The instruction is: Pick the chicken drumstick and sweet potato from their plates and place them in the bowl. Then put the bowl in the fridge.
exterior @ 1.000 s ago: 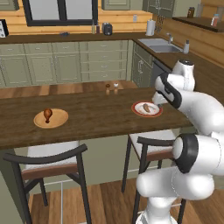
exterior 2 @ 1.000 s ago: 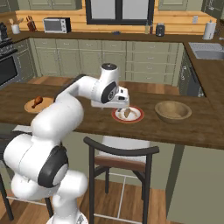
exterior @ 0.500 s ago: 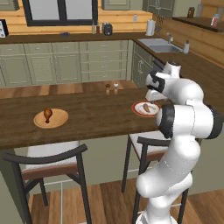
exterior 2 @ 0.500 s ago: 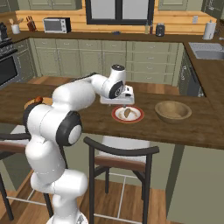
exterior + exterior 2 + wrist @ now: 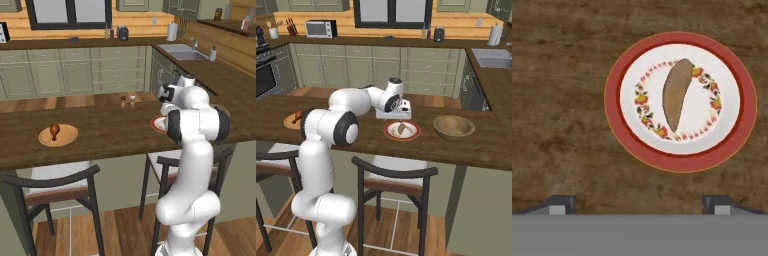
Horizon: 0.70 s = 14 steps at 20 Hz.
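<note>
Squarely in the hand view, the sweet potato [image 5: 676,94] lay on the white plate with the red rim [image 5: 628,136], a brown curved lump stretched across the flowered centre. That plate sat on the dark wooden counter [image 5: 356,150], with the wooden bowl [image 5: 454,127] near it on one side, apart from it. From the right base view the gripper [image 5: 397,118] hung just above the plate's far edge, pointing down, not touching the sweet potato. Its two finger tips [image 5: 559,205] showed at the bottom corners of the hand view, set wide apart with nothing between them. Well away along the counter, the chicken drumstick [image 5: 54,131] rested on the flat tan wooden plate [image 5: 68,138]. Two small shakers [image 5: 127,99] stood near the counter's far edge, and a dark chair [image 5: 394,186] stood below the red-rimmed plate.
</note>
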{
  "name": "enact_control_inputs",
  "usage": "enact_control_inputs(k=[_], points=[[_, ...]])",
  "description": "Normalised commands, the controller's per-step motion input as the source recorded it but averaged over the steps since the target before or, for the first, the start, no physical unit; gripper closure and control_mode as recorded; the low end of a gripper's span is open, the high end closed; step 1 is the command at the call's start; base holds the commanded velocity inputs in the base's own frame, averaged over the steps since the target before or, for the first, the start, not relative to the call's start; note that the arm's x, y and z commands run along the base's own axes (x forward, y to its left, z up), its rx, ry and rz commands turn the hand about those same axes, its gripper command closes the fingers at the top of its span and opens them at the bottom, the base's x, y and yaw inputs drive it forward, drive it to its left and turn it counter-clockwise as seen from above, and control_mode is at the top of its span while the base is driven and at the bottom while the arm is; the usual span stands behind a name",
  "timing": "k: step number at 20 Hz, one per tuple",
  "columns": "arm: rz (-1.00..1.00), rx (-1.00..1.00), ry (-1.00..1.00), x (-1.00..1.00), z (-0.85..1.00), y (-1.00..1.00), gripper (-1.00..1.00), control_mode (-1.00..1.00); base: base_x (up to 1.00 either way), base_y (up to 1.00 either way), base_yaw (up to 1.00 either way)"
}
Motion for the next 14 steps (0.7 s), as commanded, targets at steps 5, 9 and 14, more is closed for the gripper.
enact_control_inputs(k=[5, 9, 14], points=[[0.00, 0.00, 0.05, 0.61, -0.41, -0.07, -1.00, -1.00, 0.00, 0.00, 0.00], [0.00, 0.00, 0.04, 0.38, -0.45, -0.10, -1.00, -1.00, 0.00, 0.00, 0.00], [-0.04, 0.00, 0.03, 0.41, -0.48, -0.01, -1.00, -1.00, 0.00, 0.00, 0.00]])
